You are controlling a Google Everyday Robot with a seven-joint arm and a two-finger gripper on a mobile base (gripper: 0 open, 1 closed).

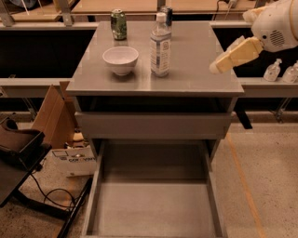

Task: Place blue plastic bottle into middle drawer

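The blue plastic bottle stands upright on the grey cabinet top, near the middle, with a white cap and a pale label. The middle drawer is pulled out at the bottom of the view, and its grey floor is bare. My gripper is at the end of the cream arm, which reaches in from the upper right. It hangs over the right part of the cabinet top, about a hand's width to the right of the bottle and apart from it.
A white bowl sits left of the bottle. A green can stands at the back left and a silver-blue can behind the bottle. Above the open drawer is another drawer with a plain front. Cardboard and a black chair stand on the left.
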